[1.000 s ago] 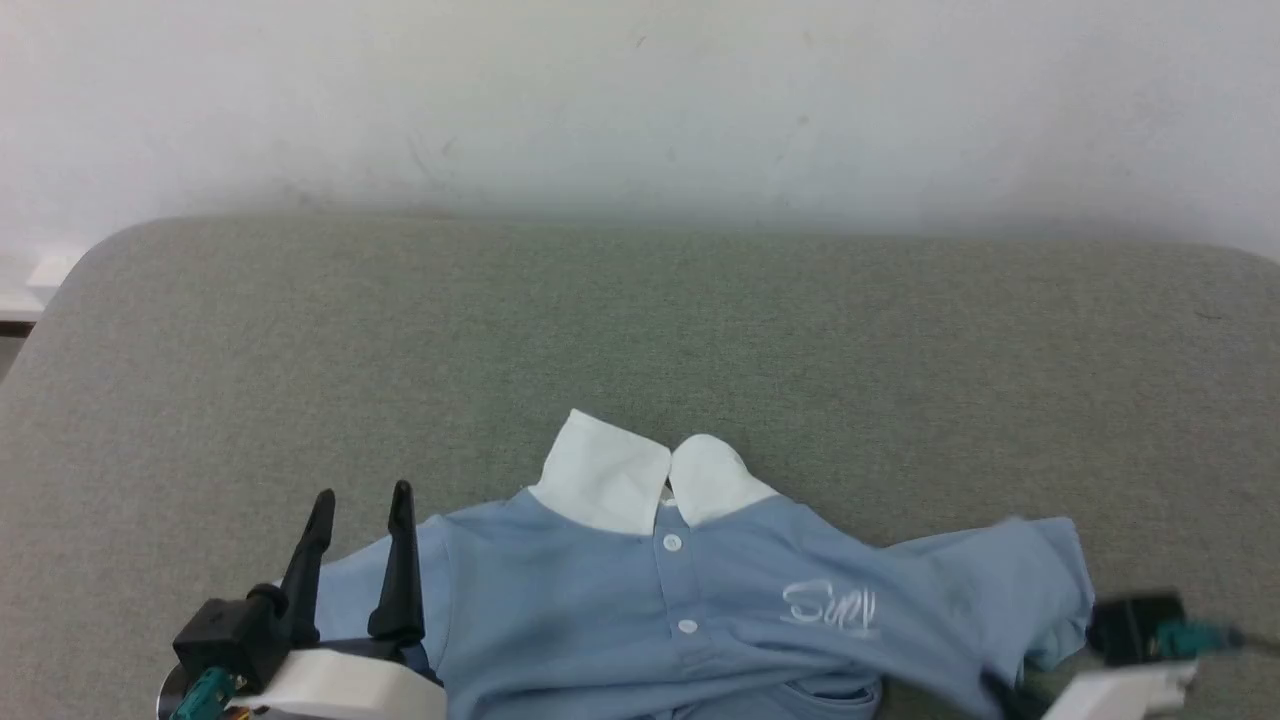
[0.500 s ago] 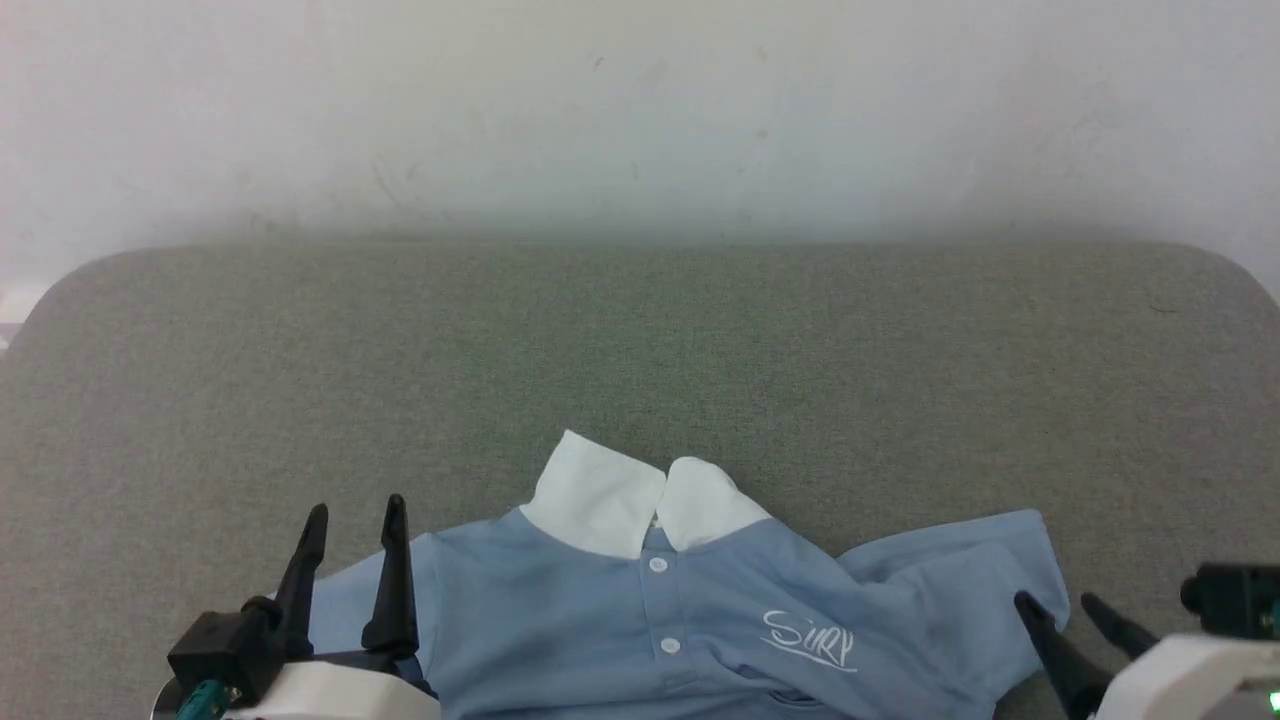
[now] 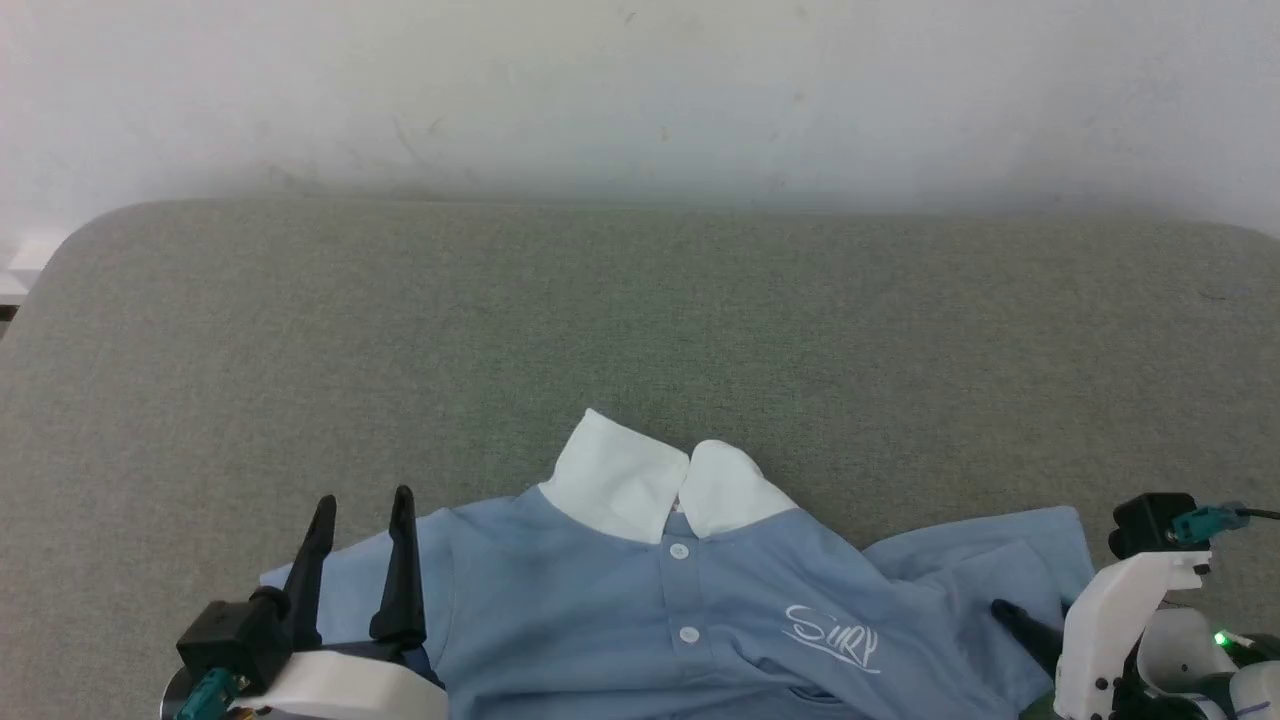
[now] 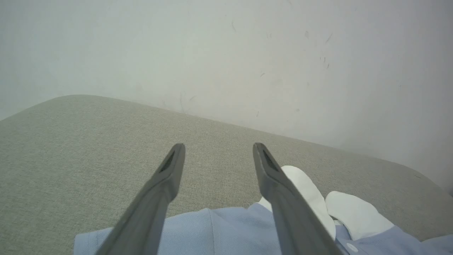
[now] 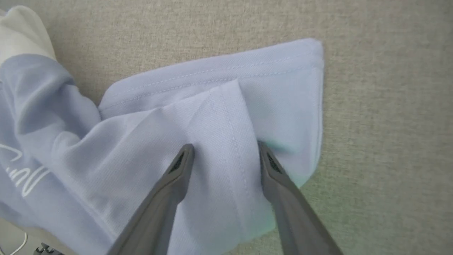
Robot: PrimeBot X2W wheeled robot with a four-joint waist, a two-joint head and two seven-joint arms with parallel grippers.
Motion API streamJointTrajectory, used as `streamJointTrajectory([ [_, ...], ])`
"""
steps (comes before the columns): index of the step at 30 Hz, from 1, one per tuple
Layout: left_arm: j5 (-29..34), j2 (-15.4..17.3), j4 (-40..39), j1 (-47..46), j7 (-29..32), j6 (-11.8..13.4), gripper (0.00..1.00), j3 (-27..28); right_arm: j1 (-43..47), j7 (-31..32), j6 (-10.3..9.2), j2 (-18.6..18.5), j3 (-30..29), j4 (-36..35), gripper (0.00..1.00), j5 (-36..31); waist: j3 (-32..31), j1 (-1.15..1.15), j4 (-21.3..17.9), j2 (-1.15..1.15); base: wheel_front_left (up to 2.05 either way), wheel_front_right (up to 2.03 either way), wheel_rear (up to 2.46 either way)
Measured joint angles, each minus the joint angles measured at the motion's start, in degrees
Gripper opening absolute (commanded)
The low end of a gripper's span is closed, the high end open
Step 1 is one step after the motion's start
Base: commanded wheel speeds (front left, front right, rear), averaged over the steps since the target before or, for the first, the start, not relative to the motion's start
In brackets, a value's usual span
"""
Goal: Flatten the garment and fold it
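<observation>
Up at the back there's a plain white wall [image 3: 640, 90], scuffed in spots, and below it a big grey-green fabric cushion [image 3: 640, 320] with rounded corners that takes up most of the head view. On the near part of that cushion, roughly centred, lies the shirt [image 3: 600, 600]: light blue, front side up, neck toward the wall (its lower half runs off the bottom of the head view, so no idea how that part lies). It isn't flat. The right sleeve [image 5: 276, 88], on the robot's right, is bunched, with a raised fold running along it and creases pulling toward the chest. The left gripper [image 3: 364, 497] sits at the lower left, its two dark fingers spread wide and holding nothing, reaching over the left sleeve [image 4: 219, 230]. The right gripper [image 5: 224, 146] is at the lower right, also spread wide, with its fingers straddling that raised fold. I can't tell if the tips touch the cloth, but they aren't pinching it. Smaller stuff: a white collar [image 3: 650, 480] lying in two flaps, a white cursive logo [image 3: 832, 637] on the chest toward the robot's right, and two white buttons [image 3: 679, 550] down the placket.
</observation>
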Motion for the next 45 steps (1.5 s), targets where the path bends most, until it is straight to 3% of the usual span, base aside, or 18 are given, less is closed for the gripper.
streamJointTrajectory([
  [1,0.0,-0.1,0.1,0.0,0.0,0.0,1.00,0.0,-0.1,0.3,0.00,-0.3,0.4,0.2,0.00,0.7,0.1,0.00,0.2,0.00,0.00,0.00,0.00],
  [8,0.0,-0.2,0.5,0.0,0.0,0.0,1.00,0.5,-5.6,-3.4,0.00,-3.3,2.3,-4.3,0.00,1.0,-0.2,-0.01,0.5,0.00,0.00,0.00,0.00],
  [14,0.1,-0.3,0.6,-0.7,0.0,-0.9,1.00,0.4,-21.1,-14.4,0.02,-3.1,2.1,-2.6,0.00,-2.1,0.6,0.00,0.4,0.00,0.00,0.00,0.00],
  [18,0.1,-0.4,0.5,-1.8,0.0,-1.5,1.00,0.2,-24.5,-16.8,0.01,-3.4,-2.2,4.2,0.00,-4.0,1.1,0.00,1.3,0.00,0.00,0.00,0.00],
  [28,0.7,-2.0,1.1,-3.0,0.0,-2.4,1.00,0.6,-20.6,-25.6,0.01,-2.3,-12.5,28.1,0.00,-7.7,4.7,0.00,3.2,0.00,0.00,0.00,0.00],
  [29,0.7,-2.0,1.2,-3.0,0.0,-2.5,1.00,0.8,-20.7,-27.0,0.01,-2.4,-13.2,29.8,0.06,-8.2,5.0,0.00,3.3,0.00,0.00,0.00,0.00],
  [31,0.8,-2.0,1.5,-3.0,0.0,-2.6,1.00,1.1,-20.7,-29.2,0.01,-2.6,-14.2,32.8,0.63,-9.6,5.5,0.00,3.4,0.00,0.00,0.00,0.00],
  [32,1.0,-2.0,1.6,-3.0,0.0,-2.6,1.00,1.2,-20.7,-30.0,0.01,-2.6,-14.3,33.9,1.00,-9.8,5.6,0.01,3.4,0.00,0.00,0.00,0.00],
  [38,1.1,-2.0,3.0,-2.9,0.0,-3.0,1.00,1.8,-20.7,-39.6,0.01,-2.5,-13.4,34.1,1.00,-10.5,4.0,0.00,2.8,0.00,0.00,0.00,0.00],
  [45,1.2,-1.4,3.5,-1.2,0.2,-2.5,1.00,2.3,-16.6,-47.2,0.01,-1.1,-9.1,24.3,1.00,-12.5,0.3,-0.01,1.3,0.00,0.00,0.00,0.00],
])
